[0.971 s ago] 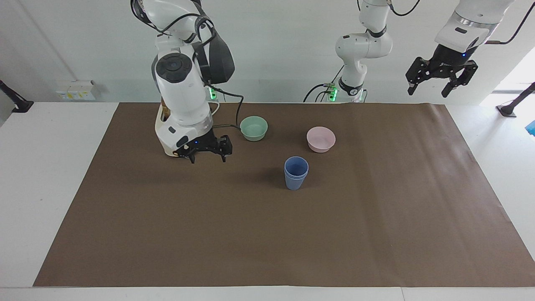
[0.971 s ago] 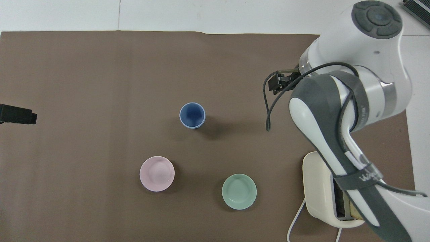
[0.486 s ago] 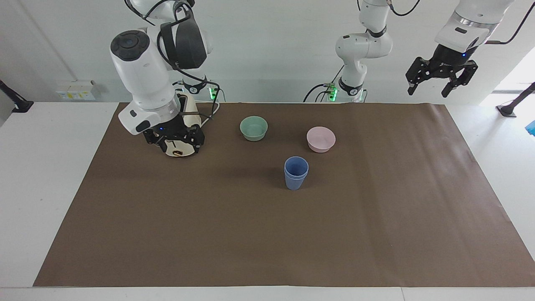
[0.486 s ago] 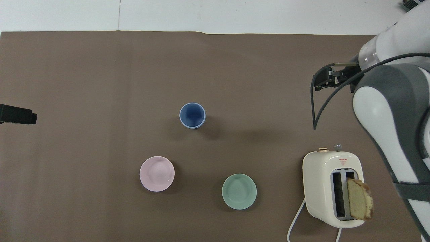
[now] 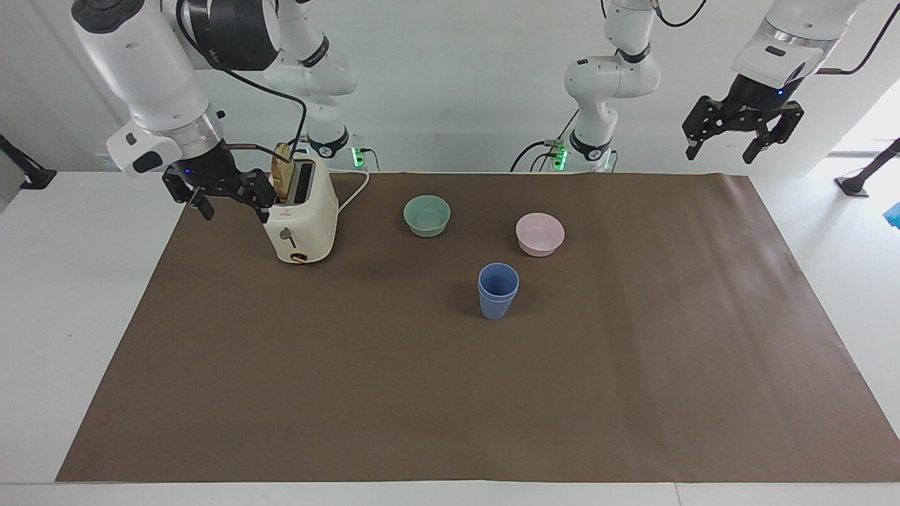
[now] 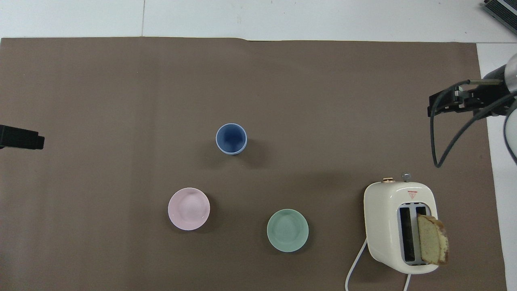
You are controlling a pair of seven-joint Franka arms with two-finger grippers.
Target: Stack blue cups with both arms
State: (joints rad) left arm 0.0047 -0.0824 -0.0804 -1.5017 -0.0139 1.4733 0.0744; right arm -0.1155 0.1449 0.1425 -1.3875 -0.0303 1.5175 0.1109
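The two blue cups (image 5: 498,289) stand upright on the brown mat, one nested inside the other; in the overhead view they show as one blue cup mouth (image 6: 231,138). My right gripper (image 5: 233,205) is open and empty, raised over the mat's edge at the right arm's end, beside the toaster; it also shows in the overhead view (image 6: 456,99). My left gripper (image 5: 723,150) is open and empty, and waits high over the left arm's end of the table. Only its tip shows in the overhead view (image 6: 21,137).
A cream toaster (image 5: 304,218) with a slice of bread in one slot stands near the right arm's base. A green bowl (image 5: 427,215) and a pink bowl (image 5: 540,233) sit nearer to the robots than the cups. The brown mat (image 5: 633,393) covers the table.
My right arm has swung up and away from the cups toward its own end of the table, uncovering the toaster. The cups, the bowls and the left arm have not moved.
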